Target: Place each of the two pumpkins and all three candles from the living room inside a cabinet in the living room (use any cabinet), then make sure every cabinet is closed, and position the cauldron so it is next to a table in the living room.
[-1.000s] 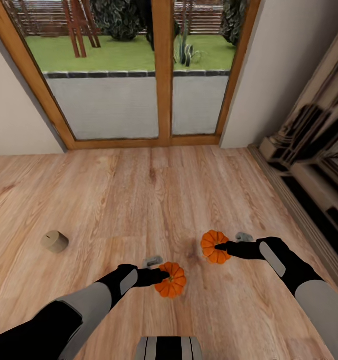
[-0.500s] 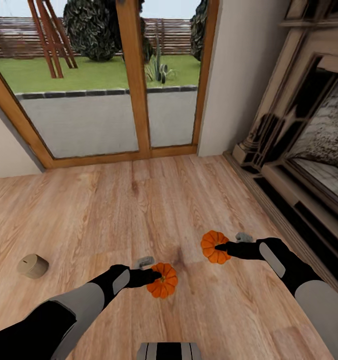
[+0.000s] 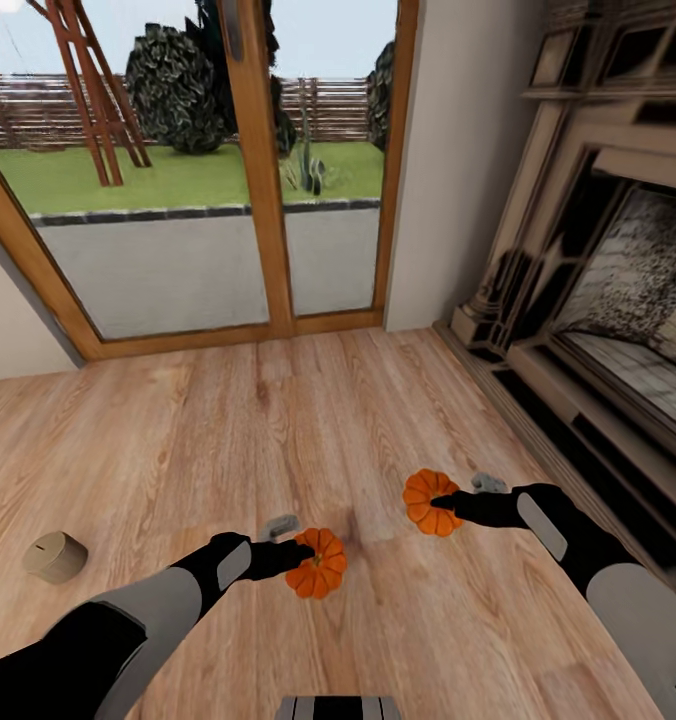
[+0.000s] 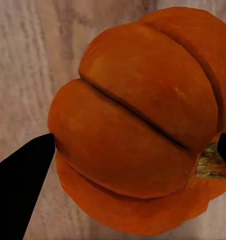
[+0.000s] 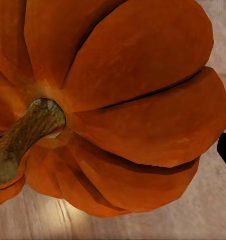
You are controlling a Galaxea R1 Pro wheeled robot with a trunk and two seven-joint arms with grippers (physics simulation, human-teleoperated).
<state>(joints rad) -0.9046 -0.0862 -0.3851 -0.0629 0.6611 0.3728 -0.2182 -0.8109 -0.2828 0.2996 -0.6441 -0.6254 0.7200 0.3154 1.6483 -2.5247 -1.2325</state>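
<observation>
Each hand carries an orange ribbed pumpkin above the wooden floor. My left gripper (image 3: 306, 553) is shut on the left pumpkin (image 3: 318, 577), whose ribbed side (image 4: 138, 125) sits between the black fingers (image 4: 22, 175) in the left wrist view. My right gripper (image 3: 440, 497) is shut on the right pumpkin (image 3: 426, 505); the right wrist view shows its stem end (image 5: 118, 100) close up. One cream-beige candle (image 3: 54, 557) stands upright on the floor at the far left. The cabinet, cauldron and table are out of view.
A glazed wooden door (image 3: 258, 180) to the garden stands straight ahead. A carved stone fireplace (image 3: 608, 270) with a raised hearth runs along the right wall. Open wooden floor (image 3: 278, 430) lies between me and the door.
The view has turned right and tilted up, showing more of the fireplace. The candle has shifted left in the picture. Both grippers keep hold of their pumpkins.
</observation>
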